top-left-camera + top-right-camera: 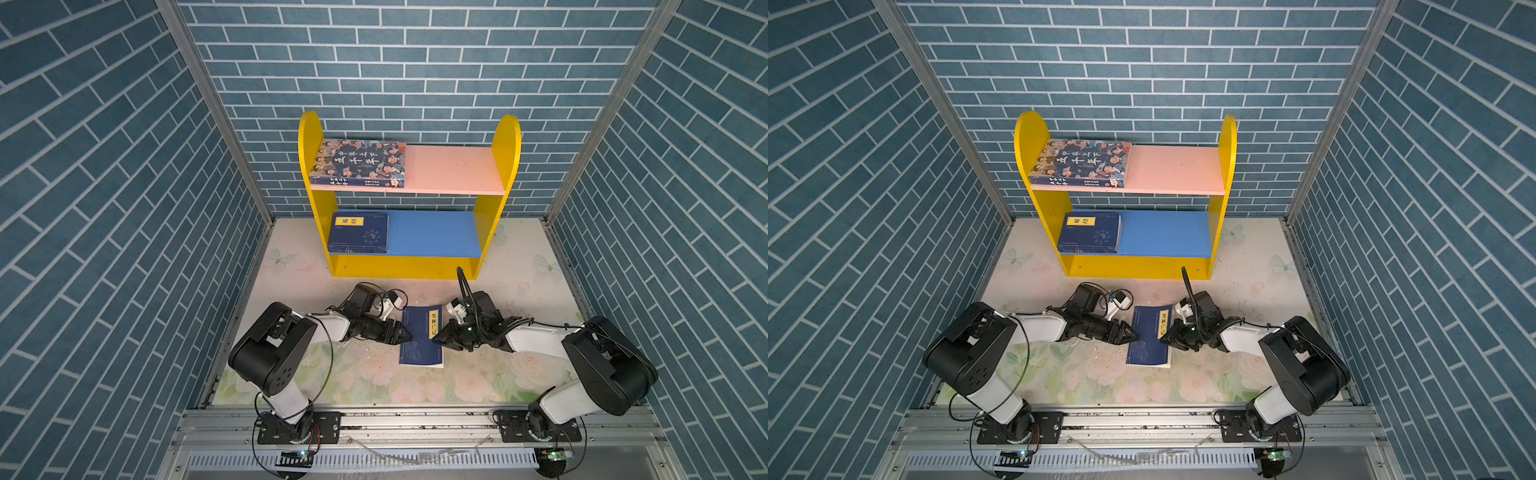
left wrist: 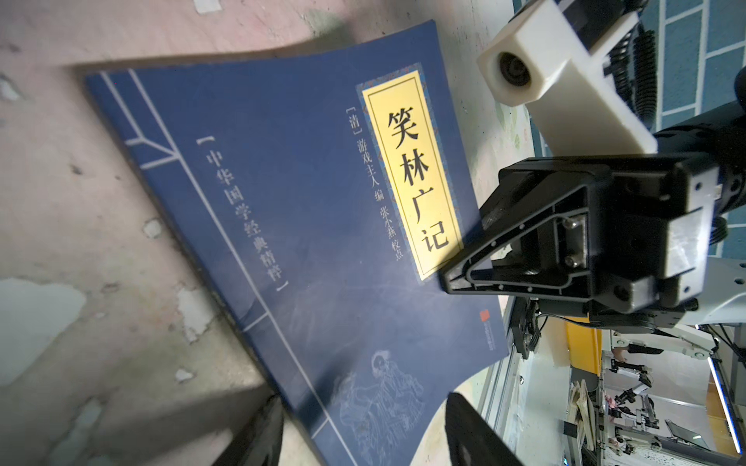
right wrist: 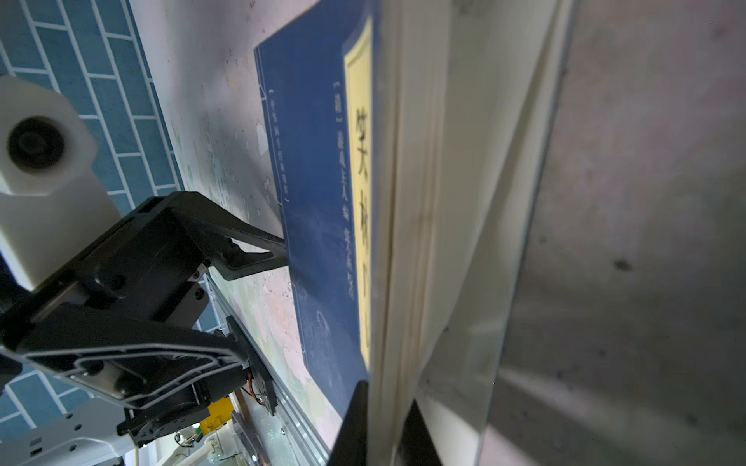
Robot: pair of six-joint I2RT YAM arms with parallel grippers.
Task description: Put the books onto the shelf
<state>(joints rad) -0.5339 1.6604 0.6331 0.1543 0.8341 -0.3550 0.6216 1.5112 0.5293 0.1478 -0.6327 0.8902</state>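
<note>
**A:** Top views first. What is already shelved?

**B:** In both top views the shelf [image 1: 309, 137] has the cartoon-face book [image 1: 359, 162] lying flat at the left end of the pink upper board [image 1: 453, 168]. A navy stack [image 1: 359, 232] sits at the left end of the blue lower board [image 1: 432, 232]. From above I can't count how many books are in that stack.

**A:** And what is left?

**B:** One loose navy book [image 1: 420, 353] lies on the table [image 1: 332, 374] in front of the shelf. It is between the left gripper [image 1: 406, 336] and the right gripper [image 1: 435, 338].

**A:** Left wrist view?

**B:** The left gripper [image 2: 363, 435] is spread, with the book's near edge between its fingers and nothing pinched. The right gripper's tip sits on the far edge, beside the yellow label [image 2: 411, 173].

**A:** Right wrist view?

**B:** The right gripper [image 3: 383, 433] is pressed together on the book's page edge, which looks raised off the table. One left finger touches the spine side.

**A:** Verdict?

**B:** Mostly done, I'd judge. This is the only unshelved book in sight. It is gripped but not yet carried, so lifting and placing it remain.
</note>
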